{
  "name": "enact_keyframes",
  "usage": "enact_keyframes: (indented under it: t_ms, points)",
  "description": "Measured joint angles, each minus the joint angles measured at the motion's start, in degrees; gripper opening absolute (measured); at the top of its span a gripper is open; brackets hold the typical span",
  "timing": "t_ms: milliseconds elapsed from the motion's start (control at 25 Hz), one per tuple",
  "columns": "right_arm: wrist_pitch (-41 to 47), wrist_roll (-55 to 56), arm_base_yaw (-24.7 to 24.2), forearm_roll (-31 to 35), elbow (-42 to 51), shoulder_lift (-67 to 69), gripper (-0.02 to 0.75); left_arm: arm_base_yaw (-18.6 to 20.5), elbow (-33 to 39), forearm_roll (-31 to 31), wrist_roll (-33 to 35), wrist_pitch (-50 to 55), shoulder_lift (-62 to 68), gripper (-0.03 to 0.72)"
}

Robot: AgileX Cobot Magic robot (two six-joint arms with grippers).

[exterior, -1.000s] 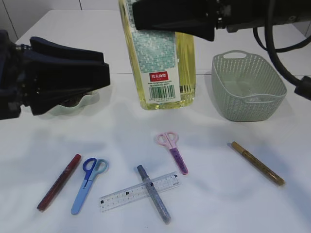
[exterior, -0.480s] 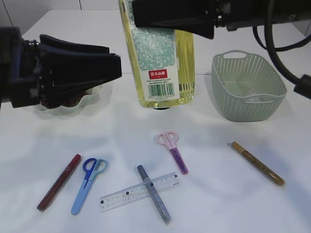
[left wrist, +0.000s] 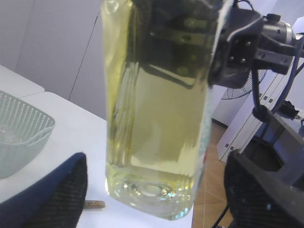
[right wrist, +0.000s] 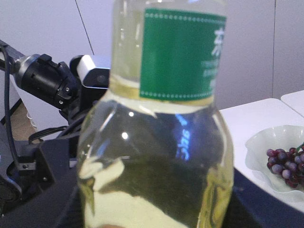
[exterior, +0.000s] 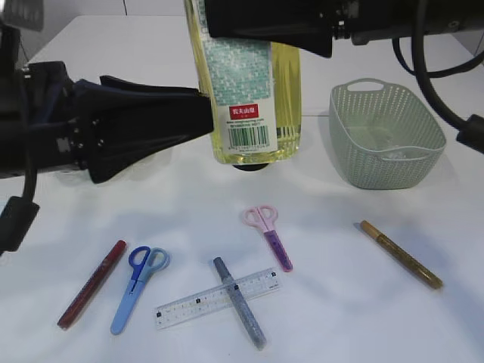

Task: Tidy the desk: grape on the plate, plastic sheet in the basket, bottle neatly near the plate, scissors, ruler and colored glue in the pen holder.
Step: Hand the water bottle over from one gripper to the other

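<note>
Bottle [exterior: 246, 83] hangs upright, long axis vertical, its base lifted clear of the white table [exterior: 340, 318] with a black round object partly hidden behind it; it sits mid-table, between the basket [exterior: 386, 136] on my right side of the exterior view and the plate [right wrist: 280, 156] off to the left. Right gripper [exterior: 272, 26] holds it high up near the shoulder, closed around the body, and in the right wrist view the bottle fills the frame between the jaws. Left gripper [exterior: 200, 117] comes in level from the left with its jaws spread wide, tips right at the bottle's lower left edge; the left wrist view shows the bottle's base [left wrist: 152, 190] centred between the two dark fingers [left wrist: 57, 194] and not touched by either. I judge the relation that matters is this: bottle directly ahead of the left jaws, axis crosswise to their approach, so a close would take the lower body square. The plate holds the grapes [right wrist: 285, 166] and lies behind the left arm in the exterior view, hidden there. Scissors [exterior: 138, 287], ruler [exterior: 218, 297] and glue pens [exterior: 399, 253] lie flat near the front edge, untouched.
</note>
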Motion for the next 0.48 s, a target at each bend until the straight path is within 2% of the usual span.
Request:
enact_keyframes:
  t_ms: [240,480]
  points:
    - [0.0,-0.1,0.0,0.0,0.0,0.0,0.461,0.0,-2.5,-1.1,0.3,-0.3,2.9,0.664]
    - [-0.1,-0.1,0.0,0.0,0.0,0.0,0.461,-0.2,-4.9,0.3,0.4,-1.0,4.8,0.664]
